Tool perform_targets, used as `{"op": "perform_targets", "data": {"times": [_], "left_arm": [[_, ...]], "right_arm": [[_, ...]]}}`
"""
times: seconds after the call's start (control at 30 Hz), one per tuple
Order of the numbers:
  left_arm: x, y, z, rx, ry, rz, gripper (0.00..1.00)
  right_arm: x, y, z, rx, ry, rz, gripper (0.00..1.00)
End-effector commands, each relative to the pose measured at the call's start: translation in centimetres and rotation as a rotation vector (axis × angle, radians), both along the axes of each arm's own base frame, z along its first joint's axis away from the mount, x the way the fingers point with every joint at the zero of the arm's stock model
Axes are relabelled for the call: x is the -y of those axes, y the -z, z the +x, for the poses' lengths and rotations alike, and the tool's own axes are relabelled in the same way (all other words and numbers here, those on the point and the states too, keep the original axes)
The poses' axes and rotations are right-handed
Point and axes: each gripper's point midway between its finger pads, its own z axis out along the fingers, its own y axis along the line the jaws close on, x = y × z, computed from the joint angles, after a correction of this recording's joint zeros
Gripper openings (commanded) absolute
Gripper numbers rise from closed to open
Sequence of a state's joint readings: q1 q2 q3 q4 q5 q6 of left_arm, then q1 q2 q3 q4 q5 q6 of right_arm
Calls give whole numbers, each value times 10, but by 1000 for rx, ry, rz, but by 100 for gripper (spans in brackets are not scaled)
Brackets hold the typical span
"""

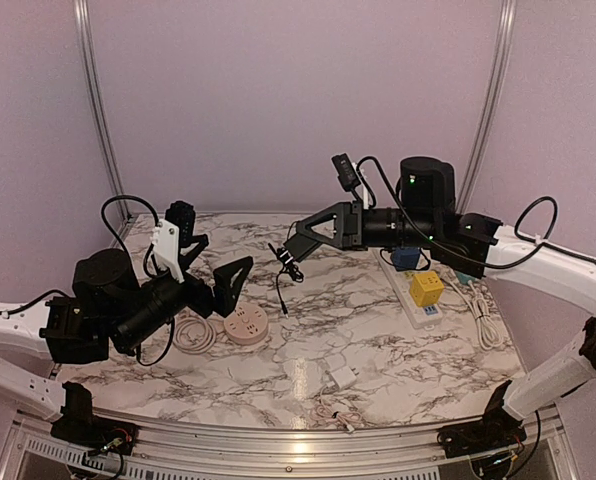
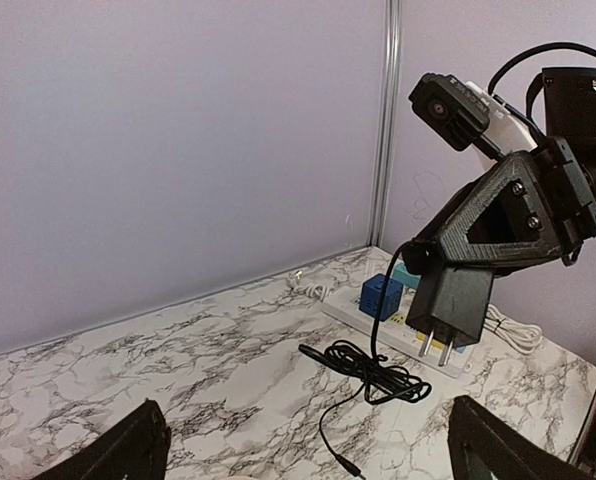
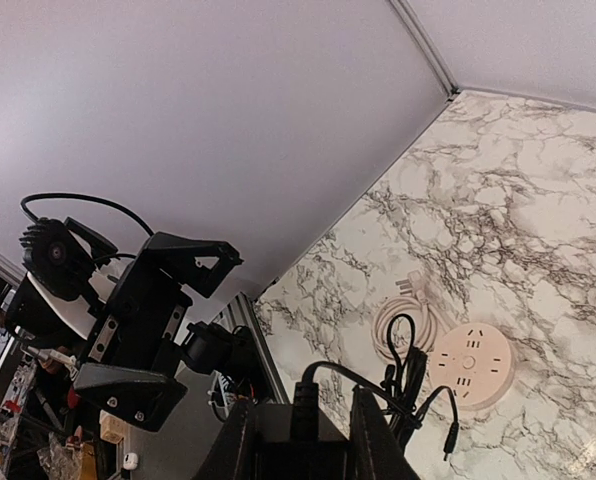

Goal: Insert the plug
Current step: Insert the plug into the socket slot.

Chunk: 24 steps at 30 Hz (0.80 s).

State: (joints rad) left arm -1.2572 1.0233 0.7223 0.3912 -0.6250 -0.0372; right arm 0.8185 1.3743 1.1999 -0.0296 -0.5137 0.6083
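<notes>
Plug (image 2: 450, 308), held in right gripper (image 2: 436, 262)

Top camera overlooks the tabletop (image 1: 308, 350) from 6 o'clock. Left wrist faces the right tool (image 2: 433, 265); right wrist, the left tool (image 3: 193, 330).

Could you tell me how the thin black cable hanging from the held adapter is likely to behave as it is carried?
Probably floppy: the cable droops in loose loops below the adapter. It looks thin and light, so it likely trails and may snag the round socket.
</notes>
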Motion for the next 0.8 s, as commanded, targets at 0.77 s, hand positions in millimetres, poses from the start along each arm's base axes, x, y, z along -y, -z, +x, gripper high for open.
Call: {"op": "perform_targets", "data": {"times": [0.77], "left_arm": [[4,3,3,-13,5,-31,99]], "right_arm": [[14,-24,4,44,55,19,0]]}}
